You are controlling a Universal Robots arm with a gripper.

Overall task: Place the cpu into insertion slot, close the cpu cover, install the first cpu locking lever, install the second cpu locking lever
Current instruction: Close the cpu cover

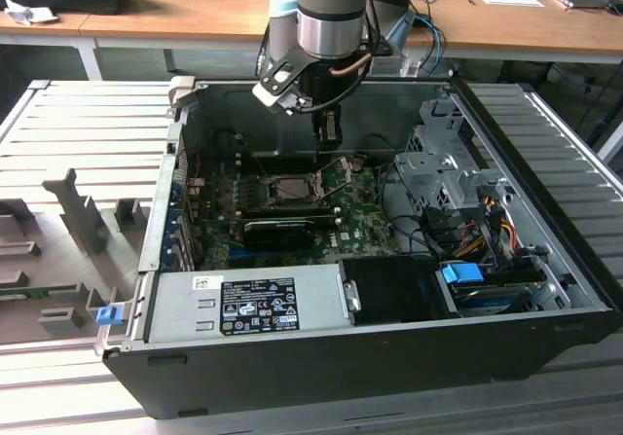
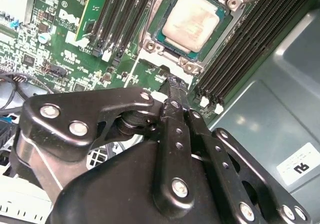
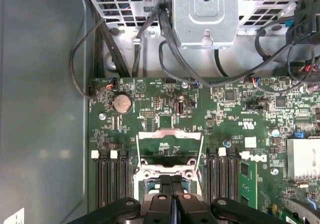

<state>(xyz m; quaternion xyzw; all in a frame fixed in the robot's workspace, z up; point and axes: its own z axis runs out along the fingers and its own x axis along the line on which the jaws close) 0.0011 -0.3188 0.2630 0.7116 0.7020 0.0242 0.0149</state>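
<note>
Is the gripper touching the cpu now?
Apart. In the second wrist view the gripper ends short of the cpu; green board shows between them.

Green circuit board, speckled with silver solder dots, and there's the cpu, pale beige-silver with a teal edge. Glossy black claw, silver screws dotted along it. Silvery cpu cover. Bright blue tab against the black case; tan wood counter.
</note>
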